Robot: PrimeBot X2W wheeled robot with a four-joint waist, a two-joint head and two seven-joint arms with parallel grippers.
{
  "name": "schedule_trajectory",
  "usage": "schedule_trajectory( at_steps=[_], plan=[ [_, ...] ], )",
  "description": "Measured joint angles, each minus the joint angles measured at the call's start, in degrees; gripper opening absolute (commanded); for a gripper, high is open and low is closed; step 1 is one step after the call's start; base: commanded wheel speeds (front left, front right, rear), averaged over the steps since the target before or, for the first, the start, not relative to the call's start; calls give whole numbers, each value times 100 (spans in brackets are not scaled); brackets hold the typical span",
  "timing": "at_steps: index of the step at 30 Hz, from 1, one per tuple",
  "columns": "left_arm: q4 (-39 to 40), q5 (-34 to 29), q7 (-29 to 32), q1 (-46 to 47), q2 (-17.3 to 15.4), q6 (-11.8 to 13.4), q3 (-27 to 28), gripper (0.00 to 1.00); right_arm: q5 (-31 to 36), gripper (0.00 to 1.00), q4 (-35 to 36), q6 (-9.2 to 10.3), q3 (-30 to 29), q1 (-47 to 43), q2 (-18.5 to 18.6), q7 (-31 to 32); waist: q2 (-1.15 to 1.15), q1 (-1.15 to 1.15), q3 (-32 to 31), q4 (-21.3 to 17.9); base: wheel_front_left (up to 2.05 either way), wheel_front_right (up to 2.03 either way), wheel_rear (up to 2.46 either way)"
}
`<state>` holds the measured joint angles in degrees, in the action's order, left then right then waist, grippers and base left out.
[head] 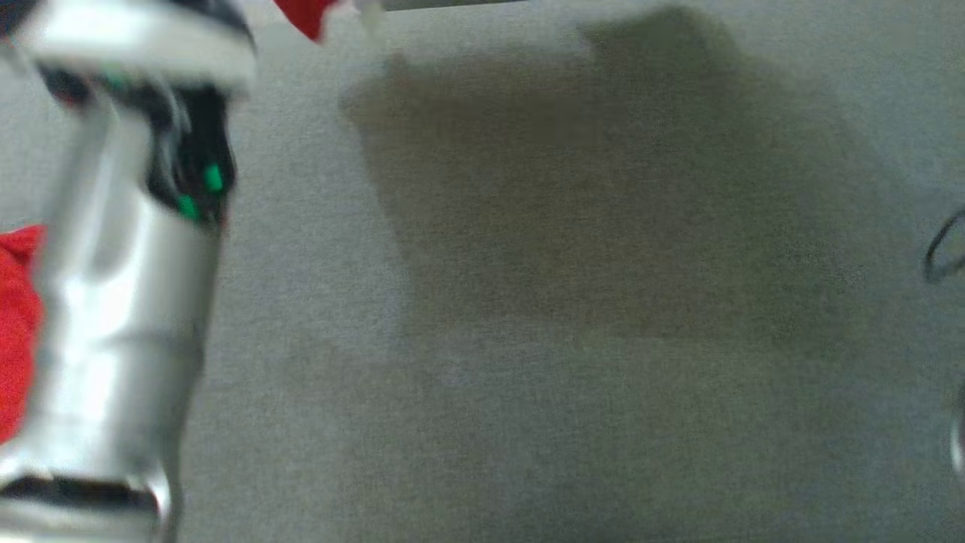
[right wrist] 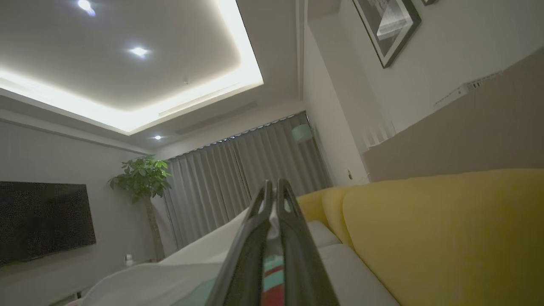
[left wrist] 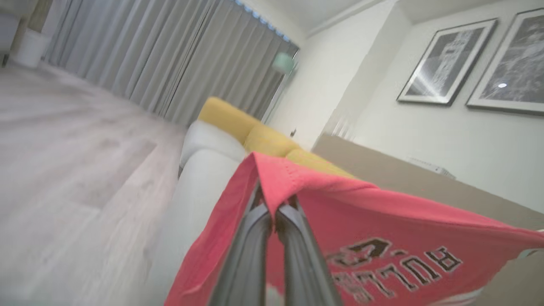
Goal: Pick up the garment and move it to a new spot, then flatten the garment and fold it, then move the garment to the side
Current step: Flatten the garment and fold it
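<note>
The garment [left wrist: 382, 221] is a red jersey with black-and-white lettering, lifted off the sofa. In the left wrist view my left gripper [left wrist: 274, 208] is shut on a pinched fold of its red cloth, which drapes away to the right. My right gripper [right wrist: 274, 193] is shut too, with a strip of pale, teal and red fabric [right wrist: 272, 272] of the garment caught between its fingers and more pale cloth [right wrist: 170, 276] hanging to its left. The blurred head view has red cloth [head: 19, 324] at the left edge behind my silver left forearm [head: 128, 286], and another red bit [head: 305, 15] at the top.
A grey fabric seat [head: 565, 302] spreads under the head camera, crossed by a broad shadow. Yellow back cushions [right wrist: 446, 229] and pale grey seat cushions [left wrist: 199, 170] stand near the grippers. A dark cable loop [head: 942, 249] lies at the right edge. Wooden floor [left wrist: 63, 148] lies beyond.
</note>
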<state>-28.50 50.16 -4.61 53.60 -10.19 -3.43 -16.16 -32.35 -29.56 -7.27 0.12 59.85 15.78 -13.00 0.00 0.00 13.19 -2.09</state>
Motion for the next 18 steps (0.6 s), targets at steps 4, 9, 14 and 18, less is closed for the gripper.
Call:
schedule_trajectory(
  at_steps=[4, 9, 14, 18],
  plan=[
    [-506, 481, -23, -1247, 216, -171, 91, 0, -458, 0, 5, -1, 215, -1289, 11, -13, 0, 0, -13, -126, 0, 0, 0],
    [-1040, 1031, -52, -2635, 586, -324, 35, 0, -932, 0, 96, -1, 461, -2977, 0, -12, 0, 0, -70, -260, 0, 0, 0],
    [-1057, 1158, -292, -3046, 639, -415, -146, 0, -1129, 0, 275, -1, 487, -3921, -36, -19, 0, -1, -236, -298, 0, 0, 0],
    [-1017, 1360, -556, -3512, 683, -417, -421, 0, -1212, 0, 331, 0, 457, -4592, -112, -70, 0, -2, -486, -299, 0, 0, 0]
  ],
)
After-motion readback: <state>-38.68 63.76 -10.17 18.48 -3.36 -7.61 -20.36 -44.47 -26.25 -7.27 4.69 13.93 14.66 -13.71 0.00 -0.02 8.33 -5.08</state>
